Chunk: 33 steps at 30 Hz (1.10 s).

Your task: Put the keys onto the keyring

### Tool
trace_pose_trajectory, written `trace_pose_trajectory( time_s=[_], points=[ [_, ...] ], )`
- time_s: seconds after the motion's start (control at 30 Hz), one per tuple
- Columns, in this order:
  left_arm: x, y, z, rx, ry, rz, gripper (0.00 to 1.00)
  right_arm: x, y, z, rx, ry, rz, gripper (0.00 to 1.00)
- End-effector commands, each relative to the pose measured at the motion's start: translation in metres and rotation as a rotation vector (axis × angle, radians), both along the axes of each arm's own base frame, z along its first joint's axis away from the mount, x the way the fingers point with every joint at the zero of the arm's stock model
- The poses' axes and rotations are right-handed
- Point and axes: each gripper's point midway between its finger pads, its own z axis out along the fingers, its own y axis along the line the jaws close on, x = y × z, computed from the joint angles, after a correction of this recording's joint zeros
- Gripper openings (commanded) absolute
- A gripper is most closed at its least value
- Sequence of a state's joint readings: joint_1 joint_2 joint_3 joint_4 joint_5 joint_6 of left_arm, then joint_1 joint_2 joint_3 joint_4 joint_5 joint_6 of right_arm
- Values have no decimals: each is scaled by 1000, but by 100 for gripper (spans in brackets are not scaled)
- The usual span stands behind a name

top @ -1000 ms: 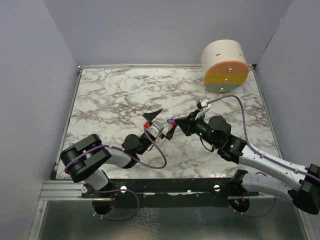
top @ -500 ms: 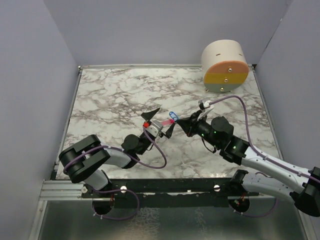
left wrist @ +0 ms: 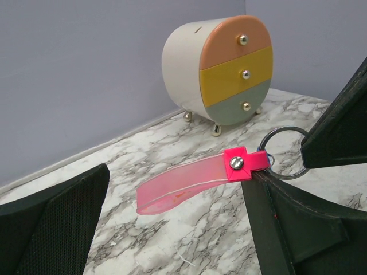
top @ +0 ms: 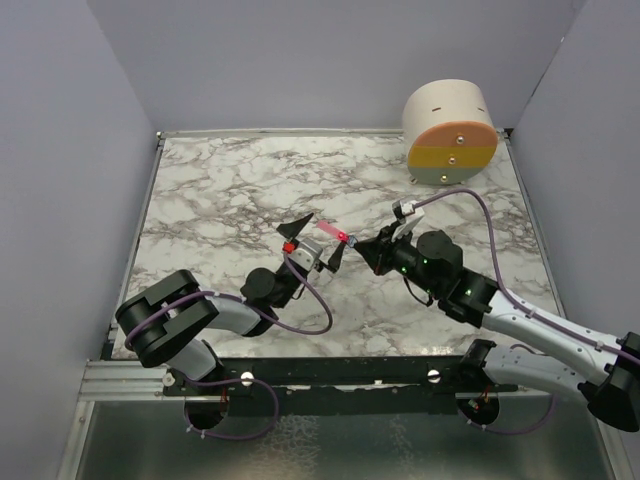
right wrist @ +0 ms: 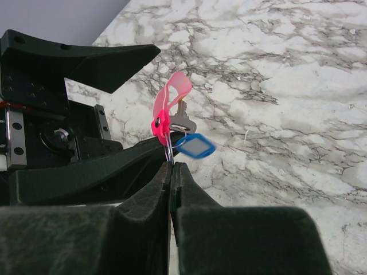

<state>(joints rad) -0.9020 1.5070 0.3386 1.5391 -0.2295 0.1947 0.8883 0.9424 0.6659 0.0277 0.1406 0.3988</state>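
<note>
My right gripper (right wrist: 172, 167) is shut on the thin silver wire ring of the keyring (right wrist: 169, 150), held above the marble. The pink tag (left wrist: 189, 180) sticks out to the left from the ring (left wrist: 285, 152) and is also visible from above (top: 330, 233). A blue label (right wrist: 195, 146) hangs from the ring, with a silver key (right wrist: 182, 121) behind the tag. My left gripper (top: 318, 240) is open wide, and the tag lies between its fingers (left wrist: 298, 223). The pink clasp sits just above the right finger.
A round cream drawer cabinet (top: 450, 130) with pink, yellow and grey-green drawer fronts stands at the table's back right corner. It also shows in the left wrist view (left wrist: 223, 69). Grey walls enclose the marble table (top: 220, 190).
The right gripper has stayed about in place with the keyring. The pink tag now points left between the left gripper's fingers. The blue label still shows a little from above.
</note>
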Motion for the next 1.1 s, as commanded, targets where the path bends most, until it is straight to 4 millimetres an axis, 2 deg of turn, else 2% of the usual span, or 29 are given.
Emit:
trace_pose_trajectory(
  time_s=[0.0,0.67,0.83,1.07],
  points=[
    [-7,24,57,-200,-136,36,99,-4,-1,-8,-67,45,19,1],
    [-11,20,7,-152,-6,-13,99,7,-6,-11,-244,99,-18,1],
    [-13,18,0,-155,20,-34,99,11,-3,-9,-286,109,-16,1],
    [-14,19,-3,-154,30,-35,99,15,-2,-17,-367,148,-12,1]
  ],
)
